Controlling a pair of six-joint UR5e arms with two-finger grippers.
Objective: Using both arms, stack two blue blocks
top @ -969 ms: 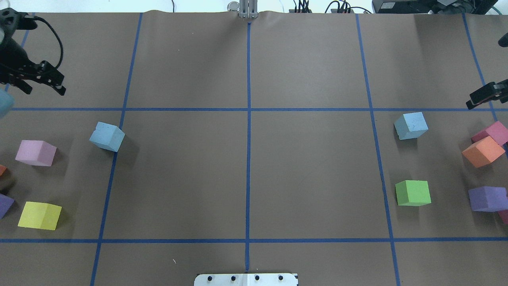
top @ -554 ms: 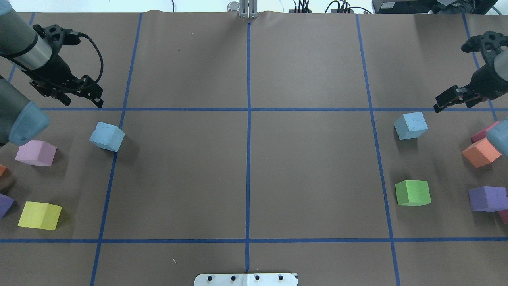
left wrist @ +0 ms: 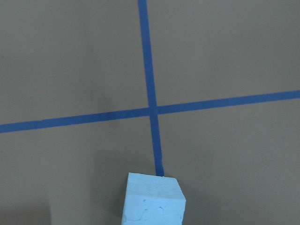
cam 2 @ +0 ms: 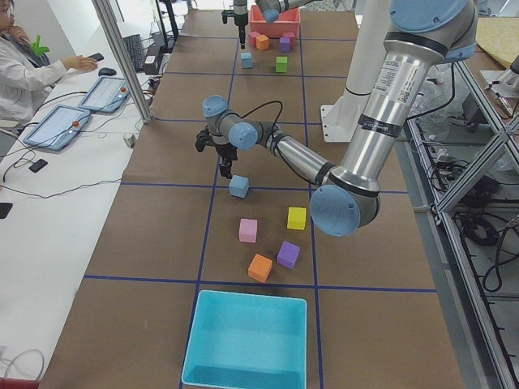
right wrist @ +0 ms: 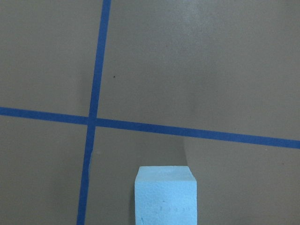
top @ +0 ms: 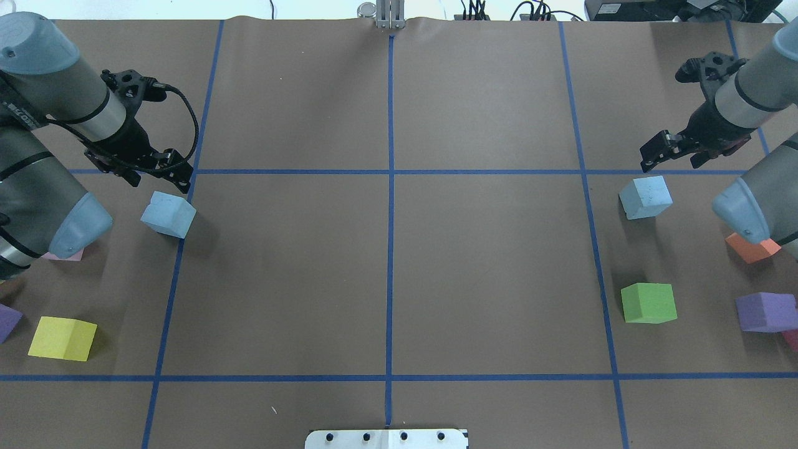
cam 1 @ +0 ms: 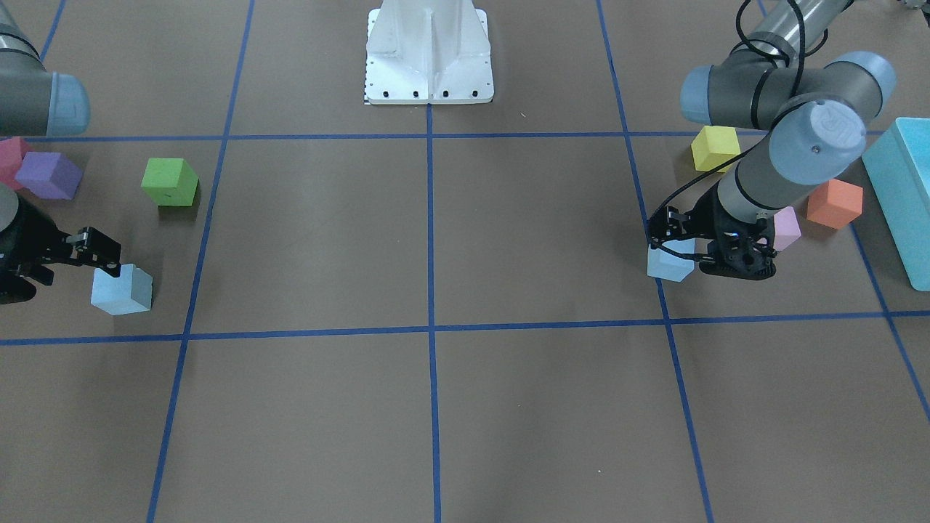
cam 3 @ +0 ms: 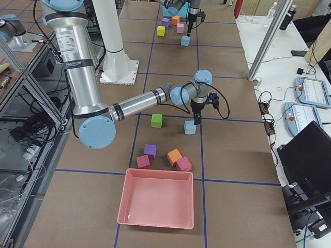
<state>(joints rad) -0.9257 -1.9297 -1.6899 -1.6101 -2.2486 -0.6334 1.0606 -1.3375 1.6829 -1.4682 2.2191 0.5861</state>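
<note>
One blue block (top: 168,214) lies on the left side of the table, on a tape line. The other blue block (top: 646,197) lies on the right side. My left gripper (top: 159,183) is open and empty, just beyond the left block and above it. My right gripper (top: 672,162) is open and empty, just beyond the right block. In the front view the left gripper (cam 1: 679,243) hangs over its block (cam 1: 670,263), and the right gripper (cam 1: 65,280) is beside its block (cam 1: 121,289). Each wrist view shows its block at the bottom edge, left (left wrist: 153,199) and right (right wrist: 166,194); no fingers show there.
On the left lie a yellow cube (top: 62,338), a pink cube (cam 1: 787,226), an orange cube (cam 1: 834,203) and a large teal box (cam 1: 901,196). On the right lie a green cube (top: 648,302), a purple cube (top: 765,311), an orange cube (top: 751,248) and a pink tray (cam 3: 155,201).
Both arms have swung in from the table's outer edges toward the blue blocks. Both grippers now sit close to their blocks. No block has moved.
</note>
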